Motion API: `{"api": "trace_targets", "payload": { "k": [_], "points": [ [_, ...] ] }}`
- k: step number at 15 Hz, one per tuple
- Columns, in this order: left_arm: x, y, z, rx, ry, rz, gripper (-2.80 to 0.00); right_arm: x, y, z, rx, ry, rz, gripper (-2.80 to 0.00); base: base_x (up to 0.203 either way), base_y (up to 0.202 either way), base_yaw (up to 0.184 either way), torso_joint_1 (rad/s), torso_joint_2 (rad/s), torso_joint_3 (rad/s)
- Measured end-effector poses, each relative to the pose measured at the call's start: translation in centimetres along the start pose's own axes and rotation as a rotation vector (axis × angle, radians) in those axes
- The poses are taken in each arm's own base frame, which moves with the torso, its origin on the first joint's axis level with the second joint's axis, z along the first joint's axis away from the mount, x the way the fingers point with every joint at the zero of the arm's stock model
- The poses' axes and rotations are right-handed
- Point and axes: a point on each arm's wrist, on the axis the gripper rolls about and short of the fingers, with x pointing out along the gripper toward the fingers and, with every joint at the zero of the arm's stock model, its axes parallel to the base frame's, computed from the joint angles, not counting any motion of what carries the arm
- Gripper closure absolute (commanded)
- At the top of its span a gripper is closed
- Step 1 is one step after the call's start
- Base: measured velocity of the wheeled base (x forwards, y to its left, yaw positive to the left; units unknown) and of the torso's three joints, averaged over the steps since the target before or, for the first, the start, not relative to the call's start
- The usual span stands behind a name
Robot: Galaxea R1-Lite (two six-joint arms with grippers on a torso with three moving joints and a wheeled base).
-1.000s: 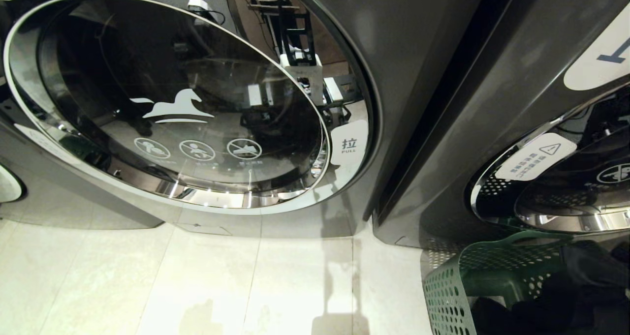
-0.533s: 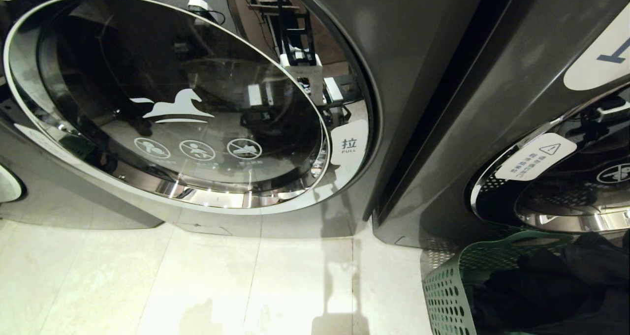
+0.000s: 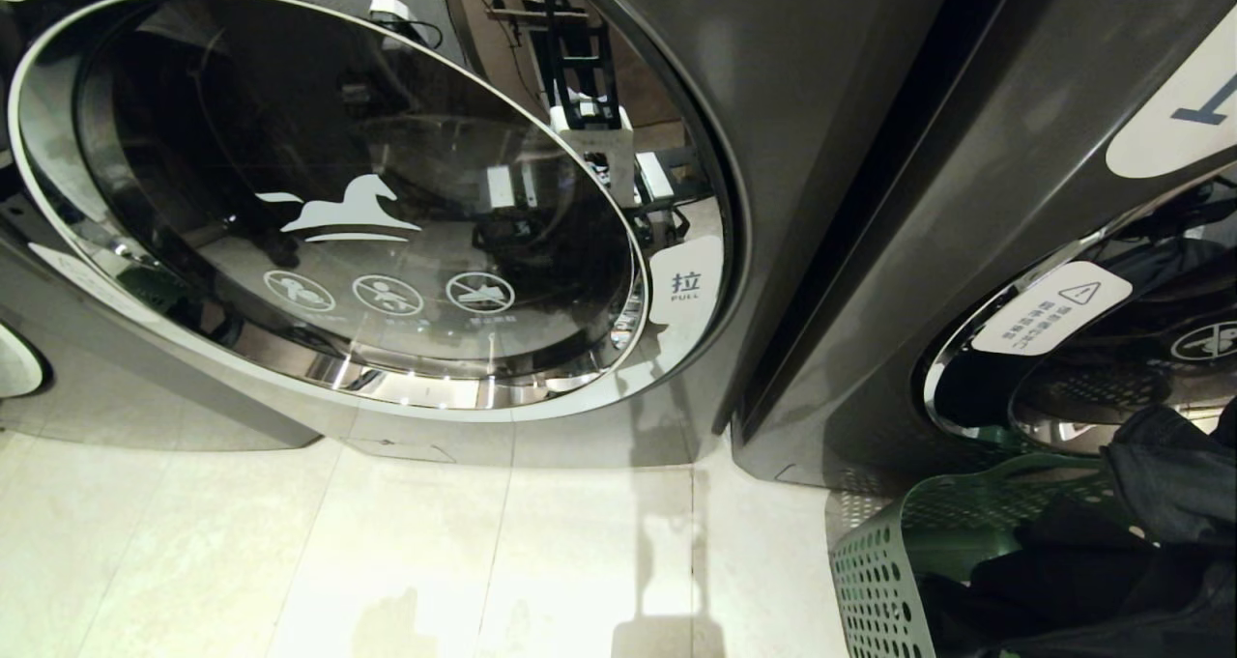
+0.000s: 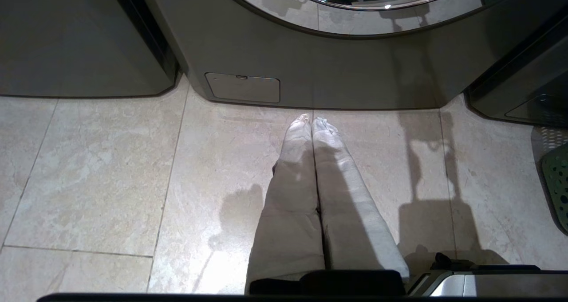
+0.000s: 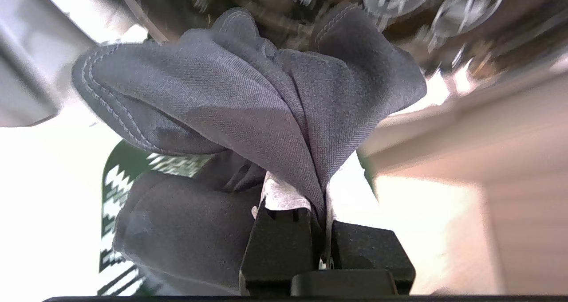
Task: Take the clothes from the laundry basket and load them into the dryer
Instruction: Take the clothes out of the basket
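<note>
Green laundry basket holds dark clothes.

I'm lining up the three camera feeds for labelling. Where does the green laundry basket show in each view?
Head view: green laundry basket at the bottom right corner, dark clothes piled inside.
Left wrist view: only a sliver of its perforated green wall at the right edge.
Right wrist view: a blurred green patch behind the grey garment that the right end effector grips.
Shared landmark: the pale floor tiles.
</note>
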Motion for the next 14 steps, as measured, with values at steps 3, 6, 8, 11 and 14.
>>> {"api": "trace_targets", "payload": {
  "k": [3, 6, 8, 11, 14],
  "points": [
    [0.0, 0.0, 0.0, 0.000, 0.000, 0.000, 0.00, -1.3, 0.0, -1.4, 0.079, 0.063, 0.024, 0.00, 0.000, 0.000, 0.000, 0.000, 0.00, 0.000],
    [0.0, 0.0, 0.0, 0.000, 0.000, 0.000, 0.00, -2.5, 0.0, -2.9, 0.090, 0.097, 0.039, 0.00, 0.000, 0.000, 0.000, 0.000, 0.00, 0.000],
    [0.0, 0.0, 0.0, 0.000, 0.000, 0.000, 0.00, -3.1, 0.0, -3.6, 0.087, 0.119, 0.053, 0.00, 0.000, 0.000, 0.000, 0.000, 0.00, 0.000],
    [0.0, 0.0, 0.0, 0.000, 0.000, 0.000, 0.00, -3.4, -0.1, -3.7, 0.093, 0.098, 0.054, 0.00, 0.000, 0.000, 0.000, 0.000, 0.00, 0.000],
    [0.0, 0.0, 0.0, 0.000, 0.000, 0.000, 0.00, -3.6, -0.1, -3.9, 0.096, 0.105, 0.040, 0.00, 0.000, 0.000, 0.000, 0.000, 0.00, 0.000]
  ]
}}
